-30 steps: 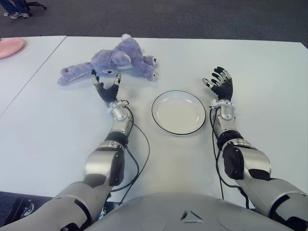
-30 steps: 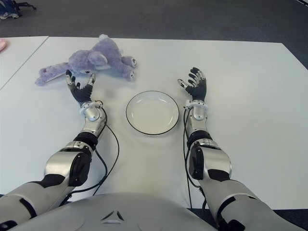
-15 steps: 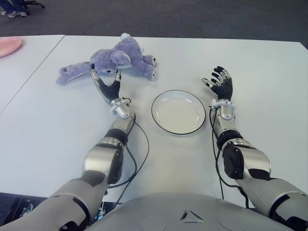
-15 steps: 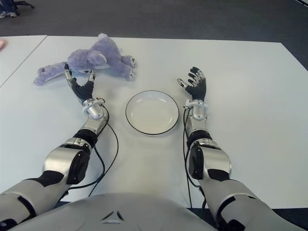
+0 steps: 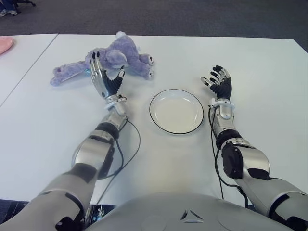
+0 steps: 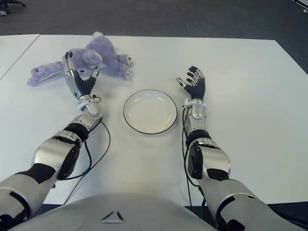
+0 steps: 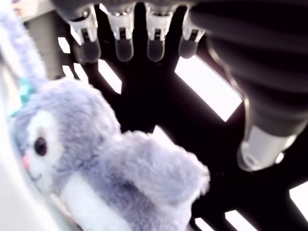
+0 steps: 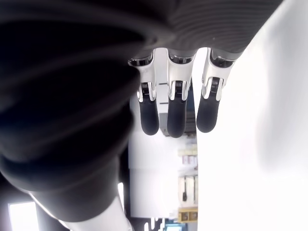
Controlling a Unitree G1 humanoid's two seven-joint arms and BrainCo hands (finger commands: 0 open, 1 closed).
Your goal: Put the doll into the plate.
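The left robot hand (image 5: 105, 77) stands upright above the white table (image 5: 250, 62), palm turned toward the doll (image 5: 113, 60), its fingers (image 7: 124, 43) spread and straight with the thumb set apart, gripping nothing; in the eye views its fingertips overlap the near edge of the doll, and whether they touch the plush cannot be told. The left wrist view shows the doll close in front of the open palm. The doll is a soft lilac plush animal with a white muzzle, a dark eye and a pink nose; it lies face down on the table, its long ears stretched out to the robot's left and its feet pointing right. It is well apart from the plate (image 5: 176, 111), which sits nearer the robot and to the right of the left hand: a round white plate with a thin dark rim, holding nothing. On the far side of the plate the right robot hand (image 5: 219, 84) is raised with its palm facing left and its fingers loosely open, also holding nothing. A seam separates the table from a second white table at the left, where a pink dish (image 5: 4, 44) shows at the edge. Beyond the tables lies dark grey carpet (image 5: 192, 17).
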